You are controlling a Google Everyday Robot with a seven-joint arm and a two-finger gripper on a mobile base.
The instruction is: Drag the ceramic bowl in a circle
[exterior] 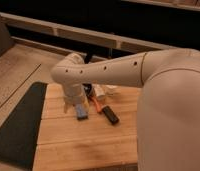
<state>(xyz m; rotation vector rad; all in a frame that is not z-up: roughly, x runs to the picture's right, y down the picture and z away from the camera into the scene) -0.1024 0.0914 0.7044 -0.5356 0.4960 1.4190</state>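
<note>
Claw [71, 106] sits at the low end of the white arm [108, 72], well above the table, just left of the blue block [82, 114]. Jaws stand apart, only part open, w/ nothing seen clamped btw them. The wrist covers most of the claw, so can't tell if it touches anything.

Ceramic bowl [87, 90]: prob. the dark glossy patch just behind the blue block. It's mostly hidden by the arm, only a sliver showing at the wrist's edge.

Other bits, all ref. the blue block:
- Orange tool [95, 105] just right of it, lying at a slant.
- Black bar [111, 116] further right & a bit nearer the cam, also slanted.
- White item [99, 91] behind & right, beside the bowl sliver.

Table [83, 147]: pale wood planks, seams running across. The blue block lies on its rear half. Dark mat [18, 125] lies well left of the block, against the table's edge. Tan floor [15, 65] shows beyond the mat. Far behind the block is a dark wall w/ a pale rail [83, 36] running across.
</note>
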